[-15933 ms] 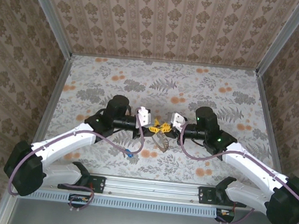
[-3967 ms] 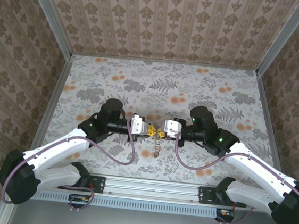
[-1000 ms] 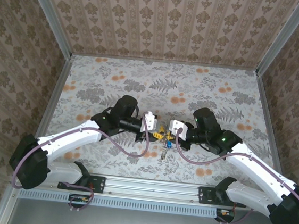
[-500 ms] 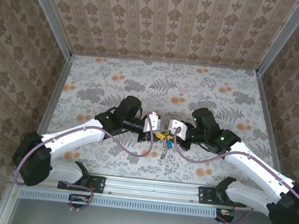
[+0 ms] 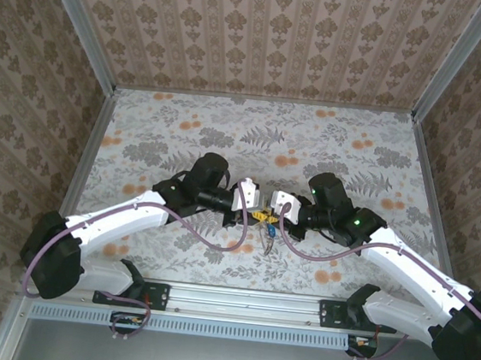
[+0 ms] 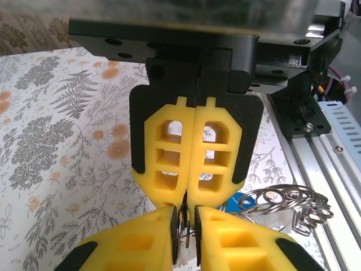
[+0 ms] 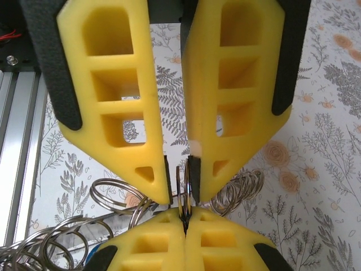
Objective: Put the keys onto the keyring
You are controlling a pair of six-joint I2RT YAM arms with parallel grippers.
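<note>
The left pincer (image 5: 257,211) was part open around a thin coil of the keyring (image 5: 266,237). It met the right pincer (image 5: 270,215) tip to tip at its 3 o'clock, and that one was clamped on the same wire. Near the middle of the surface (image 5: 185,131), the keyring's other loops trailed toward 6 o'clock, with a blue-headed key (image 6: 236,201) among them.

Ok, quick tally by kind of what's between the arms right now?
Yellow-padded pincers: 2, left pincer, right pincer
Blue-headed small metal key: 1
Silvery linked-ring metal keyring: 1
Total: 4
A yellow-headed key cannot be told from the pads.
</note>
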